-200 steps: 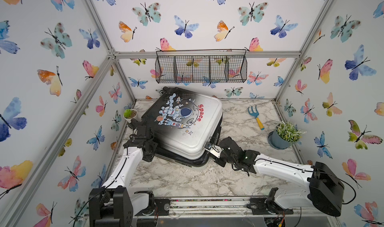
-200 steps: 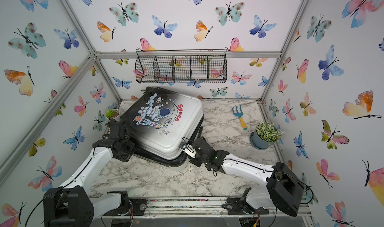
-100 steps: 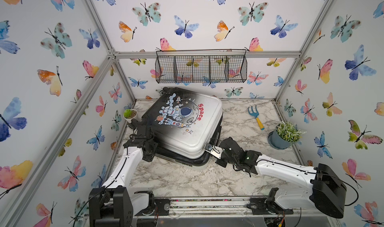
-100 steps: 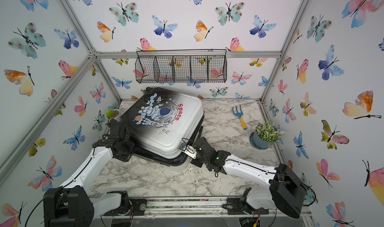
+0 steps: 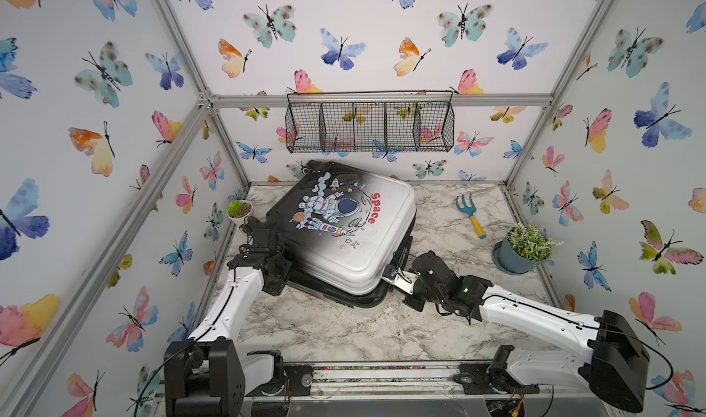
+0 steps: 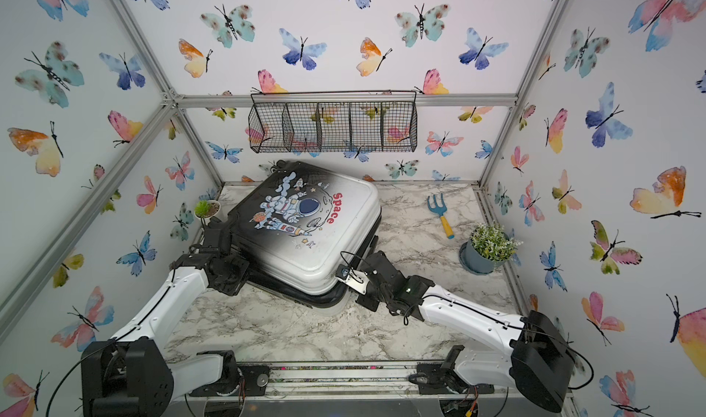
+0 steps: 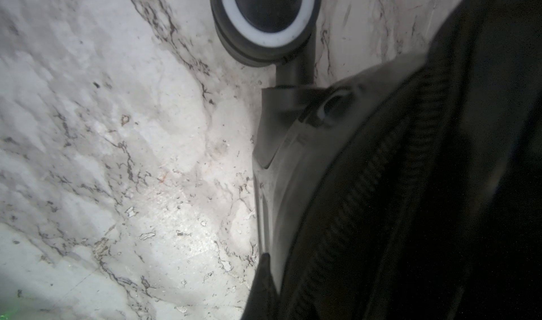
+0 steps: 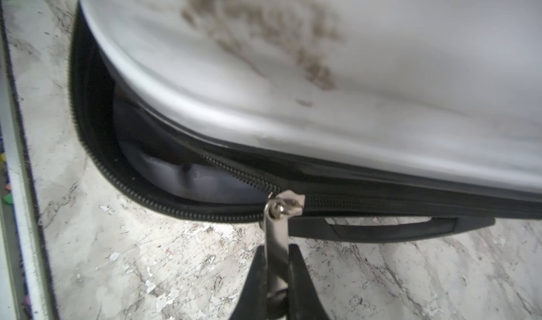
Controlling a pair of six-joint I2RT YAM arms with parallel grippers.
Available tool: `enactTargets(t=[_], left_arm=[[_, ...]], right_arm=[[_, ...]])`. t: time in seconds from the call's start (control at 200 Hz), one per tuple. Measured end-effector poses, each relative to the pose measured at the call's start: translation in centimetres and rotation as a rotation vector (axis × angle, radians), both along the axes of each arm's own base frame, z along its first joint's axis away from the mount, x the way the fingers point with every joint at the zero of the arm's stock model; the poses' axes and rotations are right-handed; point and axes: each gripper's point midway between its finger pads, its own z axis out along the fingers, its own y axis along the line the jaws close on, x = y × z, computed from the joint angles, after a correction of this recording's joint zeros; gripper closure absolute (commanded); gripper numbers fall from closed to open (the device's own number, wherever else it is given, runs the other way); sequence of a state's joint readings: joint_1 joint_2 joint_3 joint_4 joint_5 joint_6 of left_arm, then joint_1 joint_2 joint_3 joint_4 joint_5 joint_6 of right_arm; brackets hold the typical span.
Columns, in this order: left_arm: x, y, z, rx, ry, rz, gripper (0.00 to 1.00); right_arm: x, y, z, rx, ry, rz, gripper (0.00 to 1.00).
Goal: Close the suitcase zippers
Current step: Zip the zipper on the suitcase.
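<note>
- Suitcase is lying flat on the table, left of centre, printed shell up. Its near right corner is pointing toward your right arm.
- Right claw is clamping the metal pull flat between its fingers, closed down onto the tab. The grip is sitting away from the hinge, probably so the slider is free to follow the track.
- Zipper: teeth are meshing on one side of the slider. On the other side the two rows are parting round the corner, with grey lining showing. Judgement: closing is partway done, and the corner is the next stretch.
- Right arm is reaching low across the table with its wrist about level with the seam. That should be keeping the tug along the track rather than off it.
- Left claw is closed right down at the suitcase's left edge, near a wheel. You cannot tell what it is gripping. It is likely bracing the case against the right arm's tug.
- Left arm is rising from the near rail, wrist tucked against the shell.
</note>
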State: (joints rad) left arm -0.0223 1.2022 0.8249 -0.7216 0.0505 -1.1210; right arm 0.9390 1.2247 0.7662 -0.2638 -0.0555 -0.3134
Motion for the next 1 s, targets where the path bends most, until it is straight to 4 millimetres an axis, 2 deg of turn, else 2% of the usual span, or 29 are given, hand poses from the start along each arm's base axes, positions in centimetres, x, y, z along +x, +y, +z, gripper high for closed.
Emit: enactTargets(t=[0.516,1.001], left_arm=[[0.0,0.1,-0.1,0.01,-0.003,-0.013,1.0],[0.3,0.9,-0.2,0.09,-0.028,-0.014,1.0]], right_arm=[[-4.7,1.7,-0.1,0.051,0.174,0.137,0.98],[-10.9,5.9,-0.3,0.03,0.296,0.248,0.98]])
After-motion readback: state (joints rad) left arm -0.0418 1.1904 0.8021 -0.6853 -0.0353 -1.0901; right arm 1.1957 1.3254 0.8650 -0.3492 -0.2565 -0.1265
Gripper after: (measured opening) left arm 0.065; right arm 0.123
